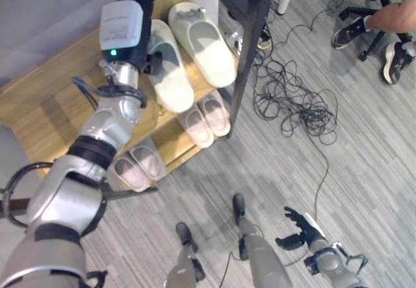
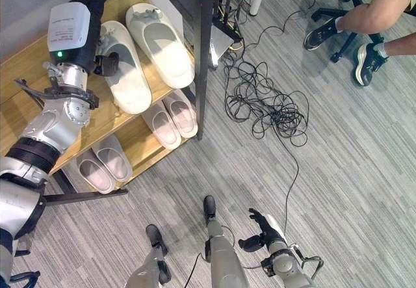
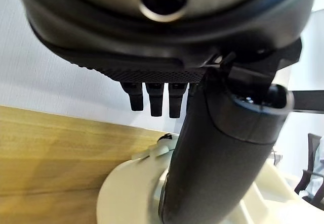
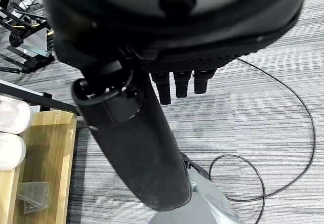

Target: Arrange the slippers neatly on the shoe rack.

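On the top shelf of the wooden shoe rack (image 1: 58, 99) lie two large pale green slippers (image 1: 201, 41), side by side and parallel, toes pointing towards the robot. The left hand (image 1: 140, 25) is over the heel end of the left-side slipper (image 2: 123, 70); its thumb sits against the slipper's upper, and the left wrist view shows the fingers (image 3: 152, 98) straight and relaxed above the slipper, gripping nothing. Whether the palm touches the slipper I cannot tell. On the lower shelf, one pair of small pinkish slippers (image 1: 205, 119) sits below the large pair, close together, and a second small pair (image 1: 138, 166) rests further along toward the robot at the rack's front edge. A black metal frame post (image 1: 250, 47) stands just beside the rack's right end, next to the right-hand large slipper. The right hand (image 2: 263, 233) hangs low over the grey striped floor (image 1: 364, 158), well apart from the rack, fingers loosely spread and empty. A tangle of black cable (image 1: 292, 99) lies on the floor beyond the post. A person's legs and dark shoes (image 2: 364, 57) show at the far right by a chair base.
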